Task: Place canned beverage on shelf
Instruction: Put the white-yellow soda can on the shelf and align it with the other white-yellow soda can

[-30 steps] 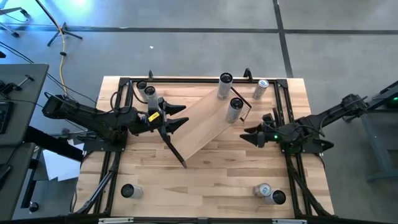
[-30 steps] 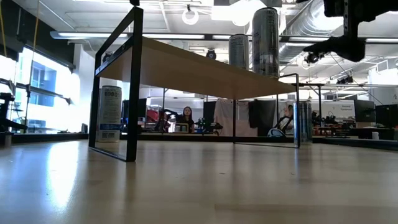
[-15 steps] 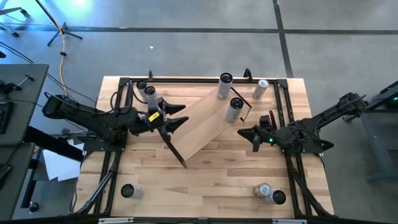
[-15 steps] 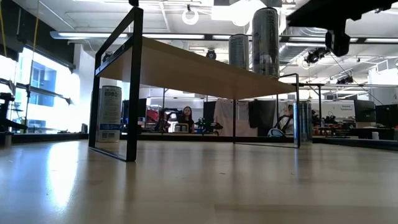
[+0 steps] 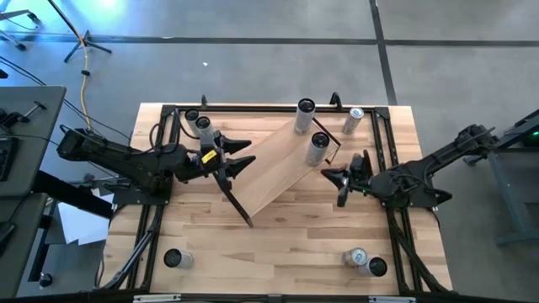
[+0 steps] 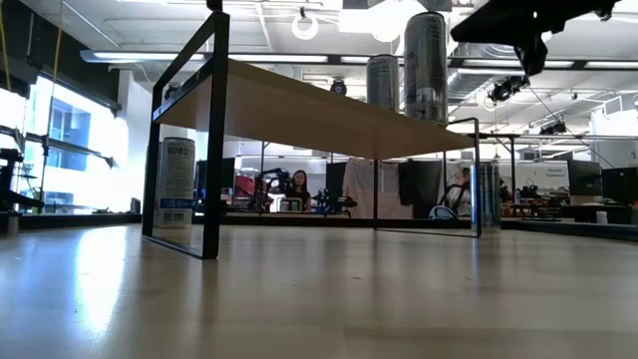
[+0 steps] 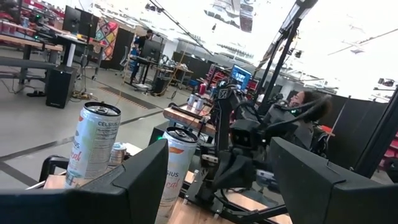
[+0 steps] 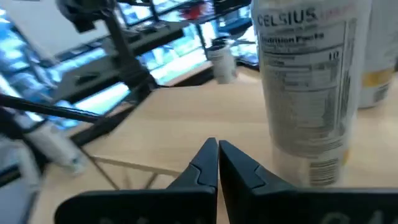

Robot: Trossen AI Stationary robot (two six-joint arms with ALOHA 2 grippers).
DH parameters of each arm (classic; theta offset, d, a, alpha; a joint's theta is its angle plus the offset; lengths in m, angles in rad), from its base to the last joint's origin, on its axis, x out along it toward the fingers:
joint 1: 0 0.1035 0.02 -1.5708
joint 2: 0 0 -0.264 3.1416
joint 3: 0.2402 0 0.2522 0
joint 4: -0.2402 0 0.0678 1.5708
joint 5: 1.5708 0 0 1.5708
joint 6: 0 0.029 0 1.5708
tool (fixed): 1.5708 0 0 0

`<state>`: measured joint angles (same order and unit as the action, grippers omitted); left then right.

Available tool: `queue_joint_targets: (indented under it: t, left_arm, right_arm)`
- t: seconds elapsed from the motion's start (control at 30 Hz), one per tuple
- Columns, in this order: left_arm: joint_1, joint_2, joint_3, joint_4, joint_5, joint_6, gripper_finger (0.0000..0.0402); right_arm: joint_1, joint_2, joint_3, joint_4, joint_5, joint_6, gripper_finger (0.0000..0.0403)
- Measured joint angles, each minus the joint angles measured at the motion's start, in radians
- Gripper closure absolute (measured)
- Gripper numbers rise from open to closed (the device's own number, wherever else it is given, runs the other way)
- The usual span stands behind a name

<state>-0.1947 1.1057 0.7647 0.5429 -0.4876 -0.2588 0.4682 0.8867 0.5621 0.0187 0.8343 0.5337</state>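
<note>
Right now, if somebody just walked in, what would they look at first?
Probably the shelf, set slantwise in the middle of the table, with two tall cans standing on its far end. Next, the two dark arms facing each other across it: the right gripper with fingers shut and empty just beside the nearer can, the left gripper at the shelf's other end.
</note>
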Motion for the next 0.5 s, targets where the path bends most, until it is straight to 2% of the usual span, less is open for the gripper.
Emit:
queue_joint_targets:
  t: [0.13, 0.27, 0.5]
  left_arm:
    - [0.000, 0.000, 0.000, 0.000, 0.000, 0.000, 0.0151]
    - [0.012, 0.000, 0.000, -0.001, 0.003, 0.000, 0.0151]
    - [0.027, 0.000, 0.000, -0.002, 0.003, 0.001, 0.0151]
  right_arm:
    - [0.013, 0.110, 0.114, -0.157, 0.053, 0.001, 0.0403]
    - [0.013, 0.210, 0.197, -0.289, 0.089, 0.087, 0.0403]
    - [0.013, 0.295, 0.221, -0.340, 0.258, 0.259, 0.0403]
